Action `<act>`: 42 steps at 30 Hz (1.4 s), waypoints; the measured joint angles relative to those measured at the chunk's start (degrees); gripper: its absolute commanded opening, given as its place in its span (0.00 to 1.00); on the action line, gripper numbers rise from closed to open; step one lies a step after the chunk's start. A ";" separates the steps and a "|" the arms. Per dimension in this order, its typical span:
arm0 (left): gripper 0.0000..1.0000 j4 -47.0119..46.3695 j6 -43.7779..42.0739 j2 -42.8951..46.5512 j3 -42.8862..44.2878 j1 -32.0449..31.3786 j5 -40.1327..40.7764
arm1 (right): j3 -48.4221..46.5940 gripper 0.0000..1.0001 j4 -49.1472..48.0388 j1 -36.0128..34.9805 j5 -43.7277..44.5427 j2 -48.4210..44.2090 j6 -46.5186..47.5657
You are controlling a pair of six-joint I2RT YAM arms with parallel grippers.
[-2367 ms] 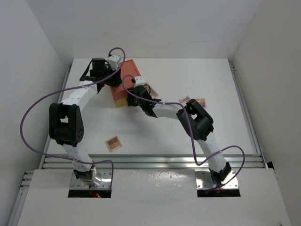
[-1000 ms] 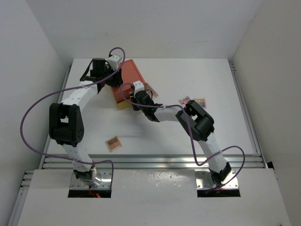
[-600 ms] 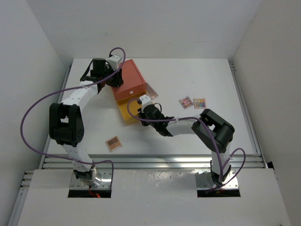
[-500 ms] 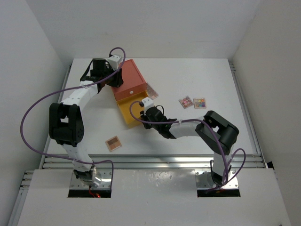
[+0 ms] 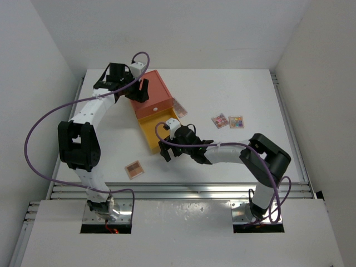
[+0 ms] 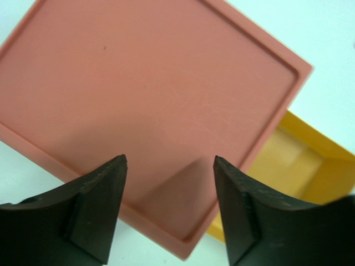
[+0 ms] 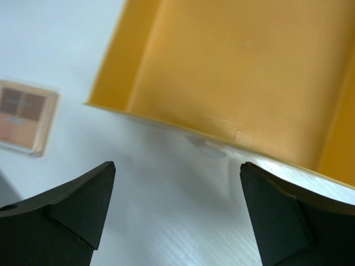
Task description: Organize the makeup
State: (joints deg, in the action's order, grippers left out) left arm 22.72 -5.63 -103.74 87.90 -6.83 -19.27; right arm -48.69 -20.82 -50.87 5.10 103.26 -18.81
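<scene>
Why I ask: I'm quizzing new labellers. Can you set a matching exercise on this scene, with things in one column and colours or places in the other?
Things:
1. drawer
2. box
3. tan palette
4. multicoloured palette

Descriptions:
A. orange-red
B. farthest right
C. yellow, pulled open
D. alone, front left

Pairs: 1-C, 2-A, 3-D, 4-B
</scene>
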 measured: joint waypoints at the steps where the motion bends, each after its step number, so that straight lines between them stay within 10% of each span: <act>1: 0.76 1.81 -0.81 -0.09 1.60 0.00 -0.57 | 0.00 0.99 0.74 0.00 -1.03 -1.05 0.37; 6: 1.00 9.33 -10.32 0.94 10.47 0.00 -5.09 | 0.00 0.99 6.25 0.00 -6.78 -9.22 1.40; 10: 1.00 15.76 -22.67 9.07 9.77 0.00 -8.39 | 0.13 0.99 13.29 0.00 -8.44 -17.09 1.95; 21: 1.00 31.89 -41.07 41.18 -28.09 -3.06 -7.74 | 8.87 0.99 23.71 0.00 -2.97 -30.25 3.67; 35: 1.00 22.58 -31.69 39.19 -49.72 -14.23 2.32 | 9.84 0.99 26.69 -0.02 -2.34 -30.25 3.67; 42: 1.00 20.28 -55.41 40.41 -50.86 -11.56 3.96 | 9.84 0.99 27.65 -0.04 -2.34 -30.23 3.65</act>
State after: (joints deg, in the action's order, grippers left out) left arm 43.00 -61.04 -63.33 37.04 -18.39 -15.31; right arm -38.85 6.83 -50.92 2.76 73.03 -15.16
